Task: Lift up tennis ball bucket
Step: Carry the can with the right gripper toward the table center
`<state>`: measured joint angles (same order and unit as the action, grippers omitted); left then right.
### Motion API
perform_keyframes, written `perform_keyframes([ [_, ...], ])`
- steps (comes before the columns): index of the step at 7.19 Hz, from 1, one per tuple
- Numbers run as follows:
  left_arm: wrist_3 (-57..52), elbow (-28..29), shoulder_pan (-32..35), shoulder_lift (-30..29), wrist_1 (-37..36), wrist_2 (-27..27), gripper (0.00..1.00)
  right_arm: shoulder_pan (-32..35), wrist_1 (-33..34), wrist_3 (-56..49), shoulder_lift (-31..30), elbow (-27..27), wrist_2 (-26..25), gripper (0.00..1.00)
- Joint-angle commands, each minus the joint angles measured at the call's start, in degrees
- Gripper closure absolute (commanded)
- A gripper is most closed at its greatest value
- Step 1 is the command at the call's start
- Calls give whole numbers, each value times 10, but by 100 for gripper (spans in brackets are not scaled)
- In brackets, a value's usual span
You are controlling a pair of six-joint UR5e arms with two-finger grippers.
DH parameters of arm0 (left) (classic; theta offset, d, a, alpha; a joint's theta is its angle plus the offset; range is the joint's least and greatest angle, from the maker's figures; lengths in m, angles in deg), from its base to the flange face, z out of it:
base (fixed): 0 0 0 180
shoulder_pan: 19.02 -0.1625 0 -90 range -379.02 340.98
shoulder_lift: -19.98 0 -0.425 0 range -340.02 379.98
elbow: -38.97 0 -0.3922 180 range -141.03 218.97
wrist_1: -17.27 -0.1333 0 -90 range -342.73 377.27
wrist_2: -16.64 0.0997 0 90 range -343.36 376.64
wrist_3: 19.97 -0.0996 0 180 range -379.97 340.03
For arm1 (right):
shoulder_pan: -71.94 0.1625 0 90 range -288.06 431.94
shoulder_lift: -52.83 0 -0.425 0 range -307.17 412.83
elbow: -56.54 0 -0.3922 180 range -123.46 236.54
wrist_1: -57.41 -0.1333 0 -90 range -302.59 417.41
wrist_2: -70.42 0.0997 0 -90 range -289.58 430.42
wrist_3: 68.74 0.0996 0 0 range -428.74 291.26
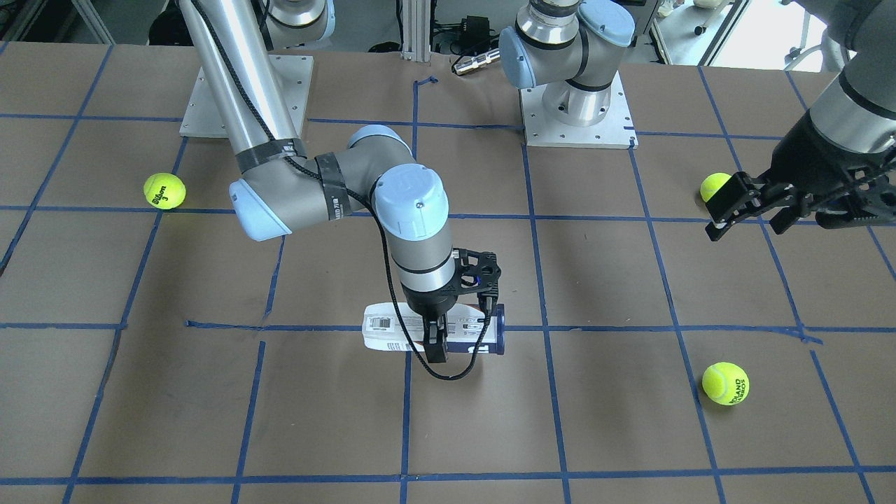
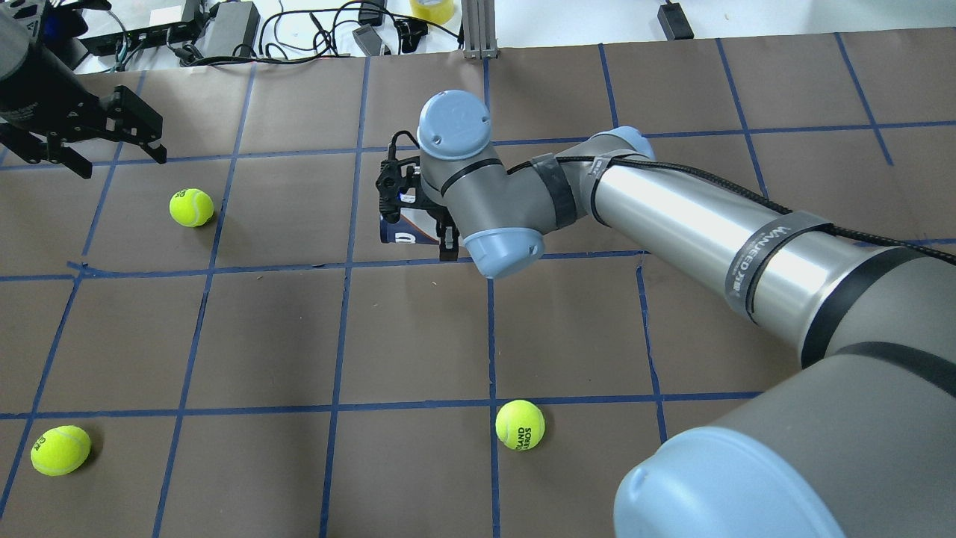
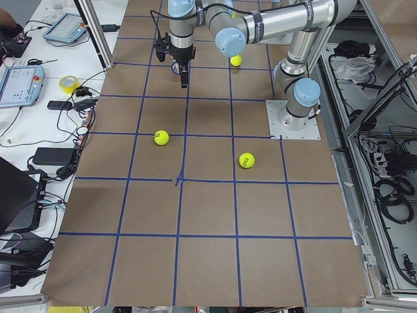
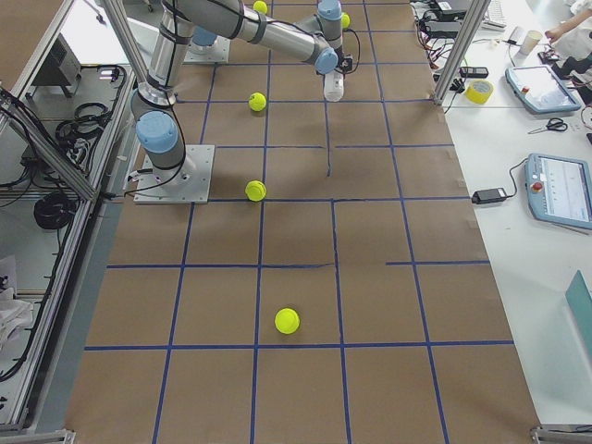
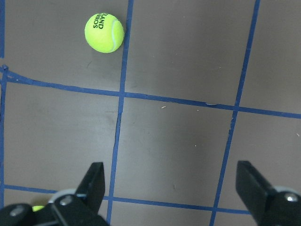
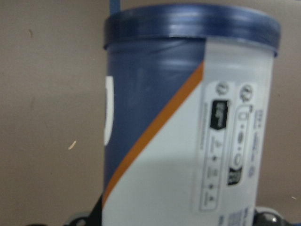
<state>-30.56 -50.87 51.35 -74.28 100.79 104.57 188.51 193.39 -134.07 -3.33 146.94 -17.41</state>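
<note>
**Tennis ball bucket gripped on its side, lift just begun**

Tennis ball bucket (image 1: 385, 336) is held lengthwise just above the middle of the surface (image 1: 630, 434), well away from every edge. Its navy end points toward the robot's left and its barcode label toward the robot's right.

The right tool (image 1: 437, 330) comes straight down over the bucket's middle. One finger shows in front of the white wall and the other is hidden behind it. In the right wrist view the bucket fills the frame, and the finger bases sit tight against both of its sides. The tool looks closed on the bucket across its width.

The left tool (image 1: 749, 222) hangs above the surface toward the left edge, spread wide and holding nothing. A tennis ball (image 1: 715, 186) sits just beside it in the front-facing view.

On progress, the reach and the grip appear done. Only a thin shadow shows under the bucket, and it seems just clear of the surface. What seems left is the rest of the raise, until a clear gap opens beneath the bucket. A smooth round wall held at mid-length may roll or tip in the grip, so a level, steady lift would suit.
</note>
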Motion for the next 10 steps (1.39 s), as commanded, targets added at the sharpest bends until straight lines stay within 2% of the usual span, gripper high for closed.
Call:
perform_keyframes([
  [1,0,0,-1,-7,-2,-2,0,39,2,-17,14,-2,-29,21],
  [3,0,-3,-1,-7,-2,-2,0,43,16,-27,29,-2,-33,17],
  [4,0,-5,-1,-7,-2,-2,0,43,19,-28,38,-3,-33,11],
  [5,0,-5,-1,-8,-2,-2,0,44,19,-17,38,3,-34,0],
  [8,0,-6,-1,-10,-2,-3,0,44,11,14,11,3,-34,0],
  [10,10,-5,1,-10,-2,-23,0,14,-62,68,-65,3,-35,0],
])
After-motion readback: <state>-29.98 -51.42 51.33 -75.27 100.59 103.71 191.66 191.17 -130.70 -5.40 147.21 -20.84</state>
